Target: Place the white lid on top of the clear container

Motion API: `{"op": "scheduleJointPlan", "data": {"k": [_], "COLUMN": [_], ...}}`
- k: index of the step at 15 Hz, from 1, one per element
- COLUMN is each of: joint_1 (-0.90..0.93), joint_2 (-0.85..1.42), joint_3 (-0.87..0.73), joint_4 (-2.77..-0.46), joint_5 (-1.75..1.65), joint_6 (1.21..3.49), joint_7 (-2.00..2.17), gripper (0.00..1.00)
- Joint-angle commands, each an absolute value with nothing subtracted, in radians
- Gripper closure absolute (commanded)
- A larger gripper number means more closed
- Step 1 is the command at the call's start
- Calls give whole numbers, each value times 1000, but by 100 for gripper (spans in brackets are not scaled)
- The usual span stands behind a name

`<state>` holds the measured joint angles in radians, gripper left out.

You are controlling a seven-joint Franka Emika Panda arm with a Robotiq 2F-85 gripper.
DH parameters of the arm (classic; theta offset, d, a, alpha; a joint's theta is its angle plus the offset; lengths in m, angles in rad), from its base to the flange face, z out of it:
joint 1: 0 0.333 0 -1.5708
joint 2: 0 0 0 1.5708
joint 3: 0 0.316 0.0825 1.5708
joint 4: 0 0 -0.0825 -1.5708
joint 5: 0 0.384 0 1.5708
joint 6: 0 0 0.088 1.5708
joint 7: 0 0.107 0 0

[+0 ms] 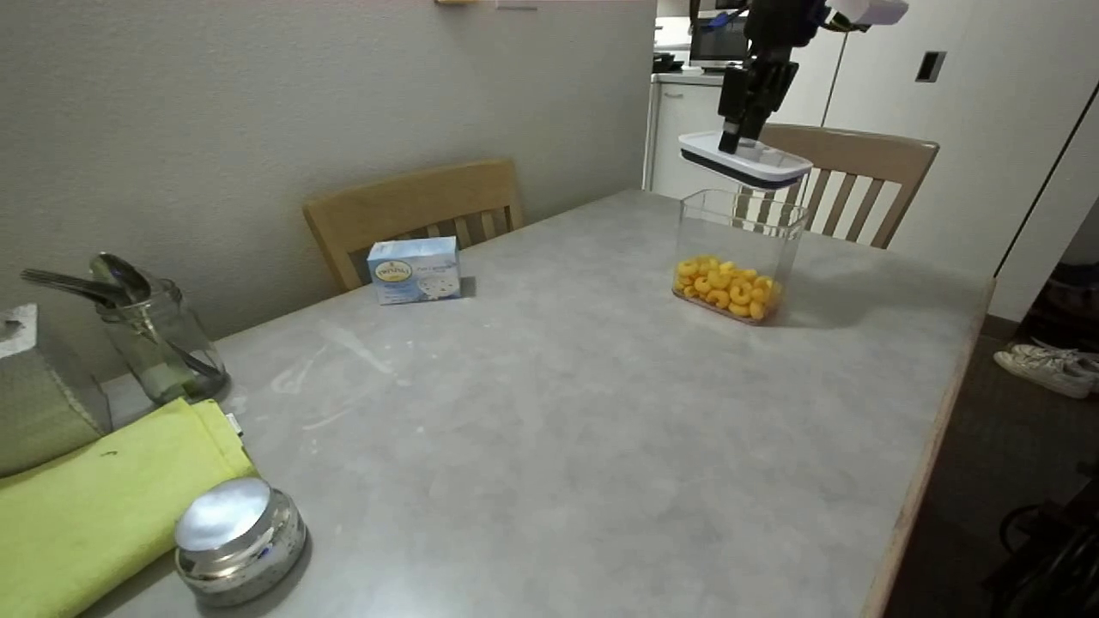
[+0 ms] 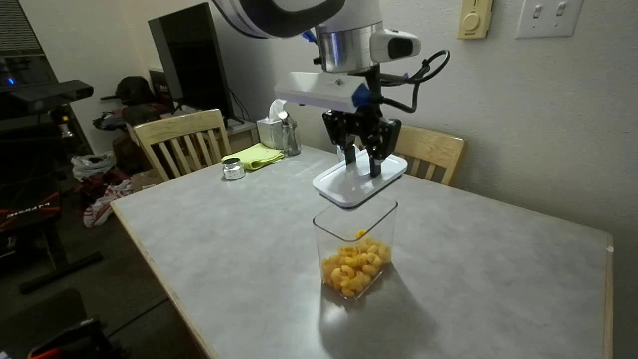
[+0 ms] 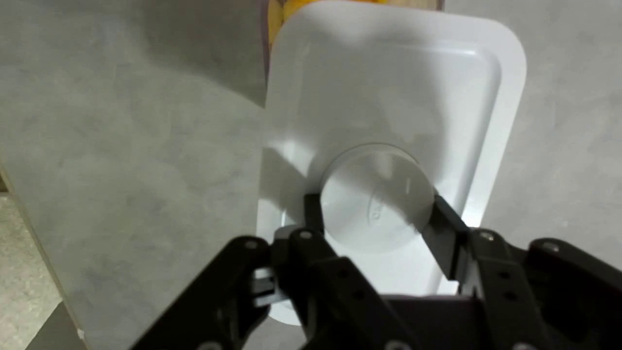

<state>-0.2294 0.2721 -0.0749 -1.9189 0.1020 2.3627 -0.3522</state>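
Top face up, dark seal point(image 1: 730, 172) down, the white lid point(image 2: 355, 180) hangs just above the clear container point(image 1: 738, 236), their long axes roughly parallel. The pincer point(image 3: 374, 201), partly spread, clamps the lid's round knob point(image 3: 379, 194). A Twinings box point(image 1: 416, 270) and metal tin point(image 1: 236, 549) share the grey surface point(image 1: 549, 412); wooden chairs point(image 1: 412, 195) stand beside it.

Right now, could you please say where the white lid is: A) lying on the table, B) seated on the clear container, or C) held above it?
C: the gripper holds the white lid, with a gap above the clear container in both exterior views.
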Motion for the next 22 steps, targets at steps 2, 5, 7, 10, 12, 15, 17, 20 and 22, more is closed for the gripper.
{"op": "scheduleJointPlan", "data": {"k": [2,5,7,10,12,15,17,20,22], "joint_1": [-242,-245,-248,-257,-264,-272,-272,-270,-264], "joint_2": [280,297,308,316,322,334,339,343,349], "joint_3": [-70,-74,-73,-68,-64,-59,-60,-57,-58], "joint_4": [-1941,-1932,-1927,-1927,-1926,-1918,-1911,-1915,-1922], "joint_5": [125,106,101,112,122,140,148,177,184], "joint_6": [2325,2304,2295,2287,2296,2311,2316,2337,2355], "joint_7": [-433,-474,-500,-551,-580,-611,-614,-599,-584], "gripper": [71,71,71,71,71,71,71,71,71]}}
